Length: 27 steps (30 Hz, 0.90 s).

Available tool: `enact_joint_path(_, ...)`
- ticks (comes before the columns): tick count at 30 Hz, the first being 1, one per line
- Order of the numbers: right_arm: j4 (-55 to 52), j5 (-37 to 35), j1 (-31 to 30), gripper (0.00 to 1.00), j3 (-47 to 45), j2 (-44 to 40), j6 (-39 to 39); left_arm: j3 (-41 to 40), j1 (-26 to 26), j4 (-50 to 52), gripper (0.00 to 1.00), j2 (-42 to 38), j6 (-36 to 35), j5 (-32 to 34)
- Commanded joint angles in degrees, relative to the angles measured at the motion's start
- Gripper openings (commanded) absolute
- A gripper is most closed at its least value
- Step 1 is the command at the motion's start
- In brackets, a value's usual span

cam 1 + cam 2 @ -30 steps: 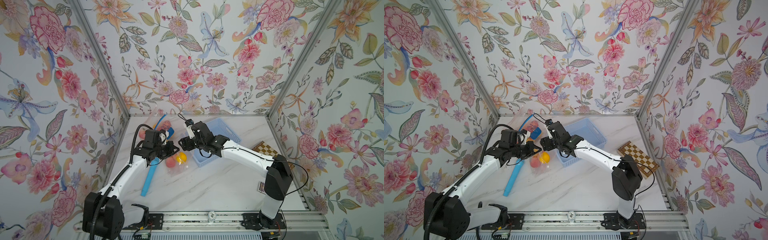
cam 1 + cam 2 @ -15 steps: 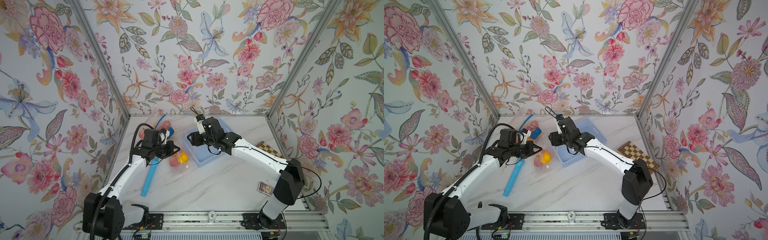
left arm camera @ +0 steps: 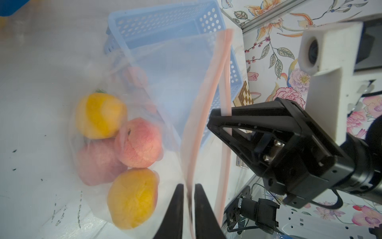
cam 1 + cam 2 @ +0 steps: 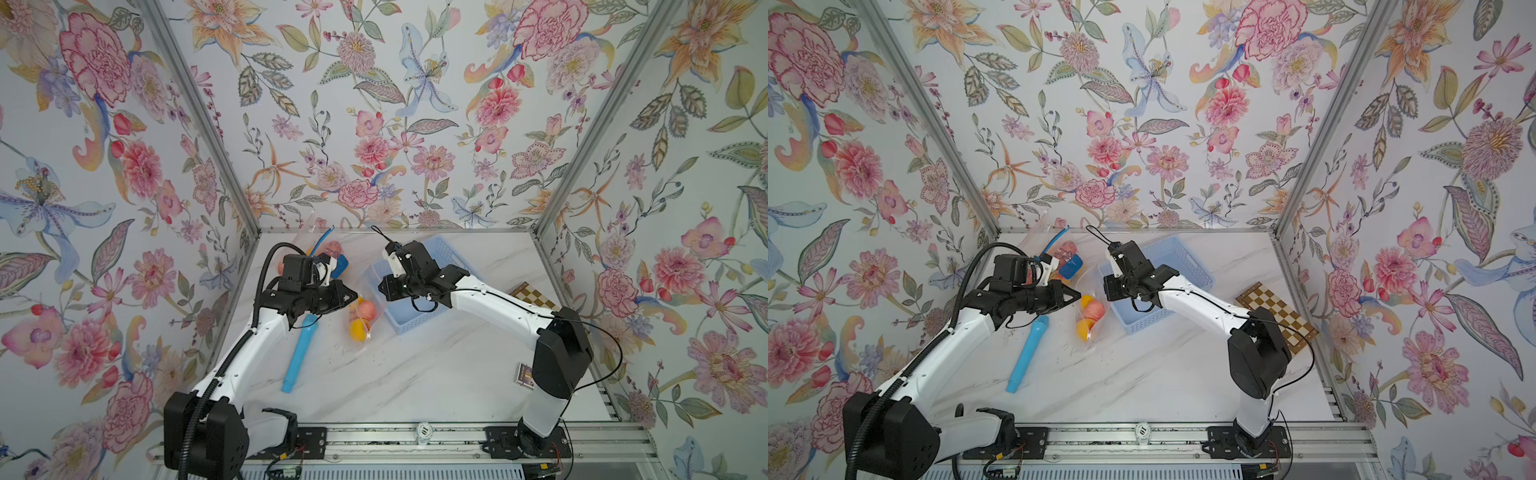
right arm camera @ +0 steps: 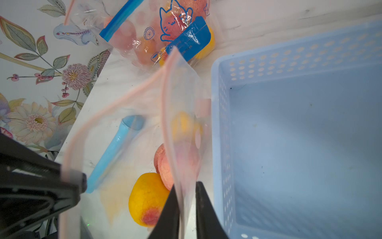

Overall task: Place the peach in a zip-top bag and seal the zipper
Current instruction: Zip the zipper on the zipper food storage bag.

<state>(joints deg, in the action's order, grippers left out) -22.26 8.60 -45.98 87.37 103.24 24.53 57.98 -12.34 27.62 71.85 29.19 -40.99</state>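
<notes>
Floral-papered booth, white marble tabletop (image 4: 415, 365). Clutter: blue basket (image 4: 409, 326), blue toy microphone (image 4: 299, 353), checkerboard (image 4: 1275, 316) off by the right arm, and a cat-print bag (image 5: 165, 31) of fruit at the back wall.

Zip-top bag (image 3: 177, 93) stands between the two arms, just beside the basket, belly resting on the marble. Peaches (image 3: 138, 142) are already inside at the bottom, two pink and two yellow, bunched and touching.

Left gripper (image 3: 188, 186): jaws narrow, one lip of the bag mouth pinched between them. Right gripper (image 5: 186, 185): jaws narrow too, nipping the opposite lip. The pink zipper strip (image 3: 210, 87) splits into two tracks that meet at the far corner and bow apart toward the grippers, so the mouth is open.

Judgement: loading looks done and the sealing step is in hand. The next move calls for bringing the two lips together, lining up the tracks, then pressing along the strip from one corner to the other. Risk: the thin film may slip or the tracks may mismatch.
</notes>
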Motion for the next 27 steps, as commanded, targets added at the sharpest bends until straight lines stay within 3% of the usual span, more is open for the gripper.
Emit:
enact_joint_path(1,-0.86,1.43,-0.47,0.12,2.18,0.12,2.95,1.18,0.67,1.12,0.21,-2.16,-1.16,1.44)
enact_joint_path(8,-0.87,2.14,-0.16,0.05,3.71,1.26,9.64,-2.42,0.65,-2.56,0.35,-7.92,-2.76,-0.20)
enact_joint_path(16,-0.55,2.15,0.71,0.00,5.09,1.52,13.48,-10.13,0.65,-9.35,0.40,-15.50,-0.94,2.36)
enact_joint_path(21,0.82,1.46,1.70,0.00,4.50,1.36,16.20,-19.68,0.69,-24.28,0.40,-22.93,3.22,4.92)
enact_joint_path(27,6.21,2.46,4.27,0.00,1.13,-0.04,20.82,-26.28,0.47,-33.83,0.46,-29.13,-1.02,10.14)
